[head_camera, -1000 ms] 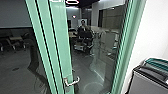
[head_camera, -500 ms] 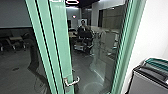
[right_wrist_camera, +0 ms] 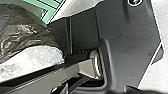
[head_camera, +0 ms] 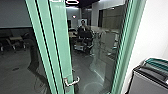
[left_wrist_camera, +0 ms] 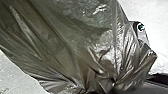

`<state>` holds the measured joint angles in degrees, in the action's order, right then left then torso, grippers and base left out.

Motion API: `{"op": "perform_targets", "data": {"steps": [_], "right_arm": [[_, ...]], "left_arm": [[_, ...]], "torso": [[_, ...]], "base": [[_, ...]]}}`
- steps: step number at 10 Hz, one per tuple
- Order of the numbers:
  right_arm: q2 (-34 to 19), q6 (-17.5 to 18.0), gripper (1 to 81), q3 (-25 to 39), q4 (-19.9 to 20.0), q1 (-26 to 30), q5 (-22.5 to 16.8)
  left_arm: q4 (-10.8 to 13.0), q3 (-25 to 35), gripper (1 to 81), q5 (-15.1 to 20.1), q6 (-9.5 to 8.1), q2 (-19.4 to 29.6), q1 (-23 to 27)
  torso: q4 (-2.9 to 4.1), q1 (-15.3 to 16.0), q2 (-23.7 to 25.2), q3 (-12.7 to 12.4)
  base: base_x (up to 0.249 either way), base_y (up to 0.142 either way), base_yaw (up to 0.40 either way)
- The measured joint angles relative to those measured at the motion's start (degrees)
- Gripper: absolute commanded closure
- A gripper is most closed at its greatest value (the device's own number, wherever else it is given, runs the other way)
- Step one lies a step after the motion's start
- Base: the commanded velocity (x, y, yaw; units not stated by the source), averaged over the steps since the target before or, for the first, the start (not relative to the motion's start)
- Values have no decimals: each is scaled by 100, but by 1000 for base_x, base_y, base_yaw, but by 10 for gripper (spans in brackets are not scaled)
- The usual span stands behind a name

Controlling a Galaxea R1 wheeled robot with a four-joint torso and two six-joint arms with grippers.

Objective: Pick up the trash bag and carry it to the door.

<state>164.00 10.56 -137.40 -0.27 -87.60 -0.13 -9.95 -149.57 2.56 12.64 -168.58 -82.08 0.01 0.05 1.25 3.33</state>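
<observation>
Left tool (left_wrist_camera: 112,86) tight on the cut-off trash bag (left_wrist_camera: 72,45), right tool's state unclear

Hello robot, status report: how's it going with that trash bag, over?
Grip can't be made out. Trash bag bunched, close to left wrist camera. Green-framed door ahead, person beyond glass.

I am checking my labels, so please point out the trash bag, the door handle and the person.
Trash bag (left_wrist_camera: 75,45): left wrist view, wrinkled side.
Door handle (head_camera: 73,82): head view, lever.
Person (head_camera: 81,31): head view, upper body.
</observation>
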Motion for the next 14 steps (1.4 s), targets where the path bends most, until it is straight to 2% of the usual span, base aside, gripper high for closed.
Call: {"op": "perform_targets", "data": {"steps": [14], "right_arm": [[0, -1, 10, -37, -4, -5, -2]], "left_arm": [[67, -63, 811, -4, 80, -29, 16]], "torso": [[0, 0, 0, 0]], "base": [[0, 0, 247]]}}
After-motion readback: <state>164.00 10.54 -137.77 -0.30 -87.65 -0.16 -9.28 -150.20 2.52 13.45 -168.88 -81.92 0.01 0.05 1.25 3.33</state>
